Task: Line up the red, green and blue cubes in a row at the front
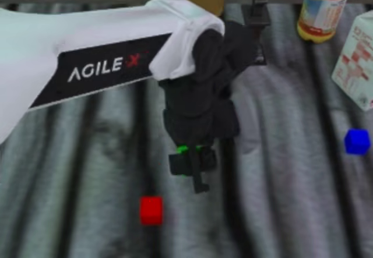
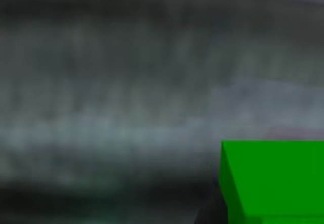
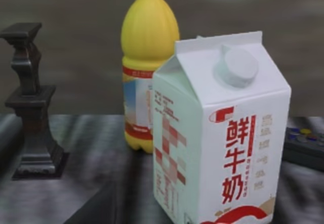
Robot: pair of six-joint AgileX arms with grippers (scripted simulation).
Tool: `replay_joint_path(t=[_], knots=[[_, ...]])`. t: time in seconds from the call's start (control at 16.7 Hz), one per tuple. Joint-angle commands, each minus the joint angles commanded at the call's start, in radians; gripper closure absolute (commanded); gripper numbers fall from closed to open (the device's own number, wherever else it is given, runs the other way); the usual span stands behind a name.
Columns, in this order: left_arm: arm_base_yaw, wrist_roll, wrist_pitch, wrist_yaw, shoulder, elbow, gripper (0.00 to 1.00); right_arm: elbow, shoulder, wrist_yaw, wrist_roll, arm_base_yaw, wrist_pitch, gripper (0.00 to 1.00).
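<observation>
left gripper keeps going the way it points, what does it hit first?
The left gripper points down at the table and has the green cube at its fingers, so straight on it would likely meet the grey cloth beneath. The red cube lies off that line. Height above the cloth is unclear.

White AgileX-marked left arm [image 1: 87,54], black wrist

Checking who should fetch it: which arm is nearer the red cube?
Left. Its tool hangs just up and right of the red cube, with the green cube in it. The right arm is out of the top view.
</observation>
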Motion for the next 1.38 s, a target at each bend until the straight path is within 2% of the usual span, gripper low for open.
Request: replay_joint_path(t=[0.12, 0.24, 0.54, 0.9, 1.2, 1.38], knots=[[-0.064, 0.016, 0.014, -0.002, -0.043, -0.048, 1.0, 0.0, 0.0, 0.0, 0.0, 0.0, 0.0, 0.0], [-0.086, 0.022, 0.021, -0.003, -0.06, -0.066, 1.0, 0.0, 0.0, 0.0, 0.0, 0.0, 0.0, 0.0], [-0.082, 0.021, 0.036, -0.002, -0.05, -0.076, 1.0, 0.0, 0.0, 0.0, 0.0, 0.0, 0.0, 0.0], [-0.085, 0.021, 0.237, -0.002, 0.02, -0.197, 1.0, 0.0, 0.0, 0.0, 0.0, 0.0, 0.0, 0.0], [-0.087, 0.022, 0.269, -0.002, 0.034, -0.219, 1.0, 0.0, 0.0, 0.0, 0.0, 0.0, 0.0, 0.0], [-0.087, 0.022, 0.269, -0.002, 0.034, -0.219, 0.77, 0.0, 0.0, 0.0, 0.0, 0.0, 0.0, 0.0]])
